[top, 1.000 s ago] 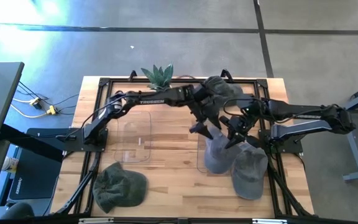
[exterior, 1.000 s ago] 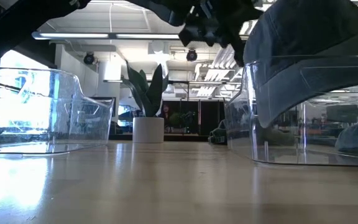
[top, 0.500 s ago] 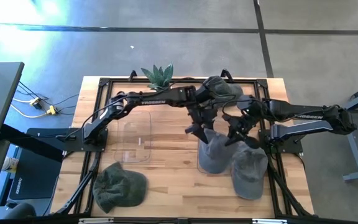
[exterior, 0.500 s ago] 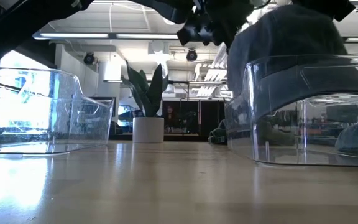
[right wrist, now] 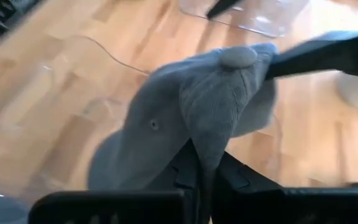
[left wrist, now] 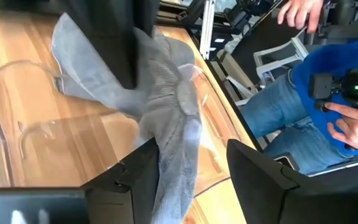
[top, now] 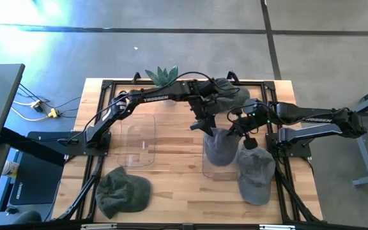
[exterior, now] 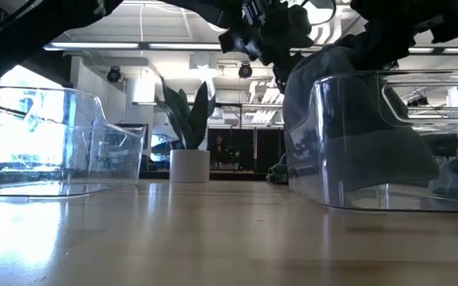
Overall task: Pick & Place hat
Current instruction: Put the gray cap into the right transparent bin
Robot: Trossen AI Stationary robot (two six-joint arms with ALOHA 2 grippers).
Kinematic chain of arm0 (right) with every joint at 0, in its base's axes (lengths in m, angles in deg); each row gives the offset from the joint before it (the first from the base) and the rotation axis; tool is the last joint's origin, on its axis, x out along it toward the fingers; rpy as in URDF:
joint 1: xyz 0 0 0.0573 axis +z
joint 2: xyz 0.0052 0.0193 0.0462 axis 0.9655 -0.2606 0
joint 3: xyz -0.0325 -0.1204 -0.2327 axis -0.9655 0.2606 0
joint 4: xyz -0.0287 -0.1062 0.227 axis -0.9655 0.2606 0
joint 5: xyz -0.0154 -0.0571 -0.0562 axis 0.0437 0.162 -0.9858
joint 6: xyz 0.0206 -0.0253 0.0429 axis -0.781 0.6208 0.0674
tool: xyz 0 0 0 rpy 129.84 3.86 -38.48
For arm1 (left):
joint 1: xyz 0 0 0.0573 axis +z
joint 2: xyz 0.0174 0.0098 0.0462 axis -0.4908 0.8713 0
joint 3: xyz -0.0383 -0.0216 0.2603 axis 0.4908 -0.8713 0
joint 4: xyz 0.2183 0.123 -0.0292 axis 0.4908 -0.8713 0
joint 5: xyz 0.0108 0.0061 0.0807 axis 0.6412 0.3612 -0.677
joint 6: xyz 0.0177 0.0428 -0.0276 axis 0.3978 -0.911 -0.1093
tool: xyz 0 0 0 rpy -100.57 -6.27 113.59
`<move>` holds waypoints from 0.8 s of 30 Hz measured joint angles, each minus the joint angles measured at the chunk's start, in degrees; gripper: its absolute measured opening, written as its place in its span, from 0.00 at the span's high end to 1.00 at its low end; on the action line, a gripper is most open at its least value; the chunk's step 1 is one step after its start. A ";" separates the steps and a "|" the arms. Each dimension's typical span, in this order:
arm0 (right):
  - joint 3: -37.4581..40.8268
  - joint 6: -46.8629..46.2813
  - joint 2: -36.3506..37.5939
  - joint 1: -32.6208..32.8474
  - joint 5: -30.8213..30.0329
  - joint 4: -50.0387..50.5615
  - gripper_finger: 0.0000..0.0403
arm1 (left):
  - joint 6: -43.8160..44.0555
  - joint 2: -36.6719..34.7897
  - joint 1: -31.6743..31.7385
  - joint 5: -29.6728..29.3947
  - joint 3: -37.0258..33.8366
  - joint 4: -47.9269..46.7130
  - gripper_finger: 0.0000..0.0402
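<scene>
A grey hat sits bunched in the clear container on the table's right half; the low view shows its cloth behind the container wall. My right gripper is shut on the hat from the right. My left gripper reaches in from the left and is open, with a ridge of the hat between its fingers. My right gripper pinches a raised fold of the crown between its two fingers, just below the top button, coming in slanting down from the table's right. The hat droops below the fingers, its lower part inside the container. Whether my left gripper's fingers touch the cloth, I cannot tell.
A second grey hat lies right of the container, and a third at the far edge. A green hat lies near left. Another clear container and a plant stand left of centre. A person stands beyond the table.
The grey hat has sunk from above the container's rim down into it, where its cloth is now bunched shorter. My right gripper has turned at the wrist and tipped downward with it. My left gripper has drawn a little toward the far edge.
</scene>
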 joint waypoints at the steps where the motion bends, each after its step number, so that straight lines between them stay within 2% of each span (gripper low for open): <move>1: 0.00 0.84 0.00 0.00 -0.92 0.00 0.95 | 0.16 0.00 0.00 0.02 0.00 -0.32 0.57; 9: 0.00 3.83 0.00 -0.02 -4.19 -0.60 0.95 | 1.30 -1.77 -0.02 0.73 0.13 -2.94 0.59; 16: 3.27 4.51 -0.55 -0.02 -5.31 -3.27 0.95 | 2.37 -3.67 -0.04 -2.74 0.11 -4.32 0.59; 20: 4.70 3.46 -0.46 -0.15 -9.89 -5.64 0.88 | 4.54 -3.61 -0.02 -4.31 -0.02 -4.72 0.59; 24: 2.83 -1.02 0.91 -1.11 -9.77 -5.22 0.75 | 4.94 -3.67 -0.04 -8.08 0.00 -5.83 0.59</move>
